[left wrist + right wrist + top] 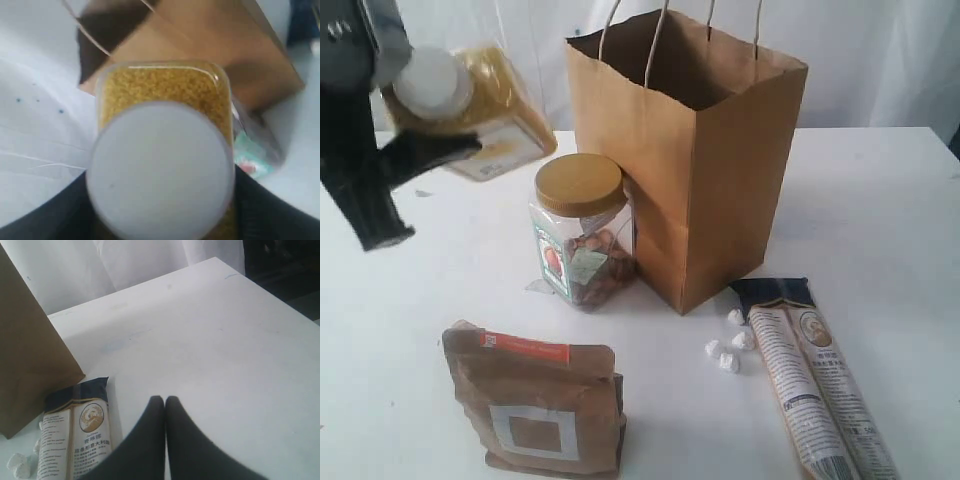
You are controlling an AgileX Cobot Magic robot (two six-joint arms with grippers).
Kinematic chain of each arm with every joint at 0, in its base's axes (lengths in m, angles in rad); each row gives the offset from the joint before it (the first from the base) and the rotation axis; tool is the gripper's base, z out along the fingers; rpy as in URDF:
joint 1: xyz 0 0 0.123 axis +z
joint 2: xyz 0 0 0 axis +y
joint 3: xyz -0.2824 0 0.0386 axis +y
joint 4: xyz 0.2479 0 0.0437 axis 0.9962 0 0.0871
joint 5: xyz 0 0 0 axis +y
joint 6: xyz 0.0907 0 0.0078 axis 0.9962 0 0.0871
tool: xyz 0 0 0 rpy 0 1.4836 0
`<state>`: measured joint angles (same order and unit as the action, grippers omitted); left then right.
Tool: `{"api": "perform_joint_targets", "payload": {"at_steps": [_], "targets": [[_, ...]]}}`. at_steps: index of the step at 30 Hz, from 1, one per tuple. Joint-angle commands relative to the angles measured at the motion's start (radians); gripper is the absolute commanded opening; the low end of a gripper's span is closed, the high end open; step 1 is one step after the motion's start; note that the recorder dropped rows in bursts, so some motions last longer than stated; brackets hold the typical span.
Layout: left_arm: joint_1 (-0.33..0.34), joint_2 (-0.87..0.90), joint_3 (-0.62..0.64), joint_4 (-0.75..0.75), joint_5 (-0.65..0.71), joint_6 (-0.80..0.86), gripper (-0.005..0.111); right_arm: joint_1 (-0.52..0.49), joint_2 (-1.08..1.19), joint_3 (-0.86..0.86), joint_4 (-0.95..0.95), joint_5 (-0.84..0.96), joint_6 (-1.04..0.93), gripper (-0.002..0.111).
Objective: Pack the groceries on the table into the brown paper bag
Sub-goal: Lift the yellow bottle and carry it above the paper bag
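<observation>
**Yellow-grain bottle held in the air, left of the bag**

The yellow-grain bottle [485,115] is tilted, clear of the table [880,220], to the upper left of the brown paper bag [720,180]. The left gripper [440,120] is clamped on it. The gold-lidded clear jar [582,230] stands just beside the bag's left wall. The right gripper [165,402] has its fingers pressed together, empty, near the long beige printed packet [815,390].
</observation>
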<state>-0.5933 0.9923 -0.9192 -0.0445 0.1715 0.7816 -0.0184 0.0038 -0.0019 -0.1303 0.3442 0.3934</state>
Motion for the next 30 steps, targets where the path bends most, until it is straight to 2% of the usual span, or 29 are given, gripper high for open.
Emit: {"api": "perform_joint_targets", "payload": {"at_steps": [1, 3, 8, 13, 19, 21, 24, 27, 30], "targets": [[-0.050, -0.043, -0.032, -0.132, -0.191, -0.198, 0.000, -0.006, -0.004, 0.002, -0.003, -0.002, 0.003, 0.000], [-0.103, -0.036, -0.059, -0.132, -0.211, -0.245, 0.000, -0.006, -0.004, 0.002, -0.003, -0.002, 0.003, 0.000], [-0.295, 0.044, -0.159, -0.110, -0.346, -0.316, 0.000, -0.006, -0.004, 0.002, -0.003, -0.002, 0.003, 0.000], [-0.407, 0.190, -0.272, 0.032, -0.421, -0.316, 0.000, -0.006, -0.004, 0.002, -0.003, -0.002, 0.003, 0.000], [-0.416, 0.389, -0.385, 0.054, -0.575, -0.314, 0.000, -0.006, -0.004, 0.002, -0.003, -0.002, 0.003, 0.000], [-0.416, 0.460, -0.436, 0.054, -0.582, -0.259, 0.000, -0.006, -0.004, 0.002, -0.003, -0.002, 0.003, 0.000], [-0.416, 0.561, -0.504, 0.054, -0.590, 0.010, 0.000, -0.006, -0.004, 0.002, -0.003, -0.002, 0.003, 0.000], [-0.412, 0.602, -0.537, 0.032, -0.590, 0.139, 0.000, -0.006, -0.004, 0.002, -0.003, -0.002, 0.003, 0.000], [-0.394, 0.604, -0.537, -0.102, -0.600, 0.298, 0.000, -0.006, -0.004, 0.002, -0.003, -0.002, 0.003, 0.000]]}}
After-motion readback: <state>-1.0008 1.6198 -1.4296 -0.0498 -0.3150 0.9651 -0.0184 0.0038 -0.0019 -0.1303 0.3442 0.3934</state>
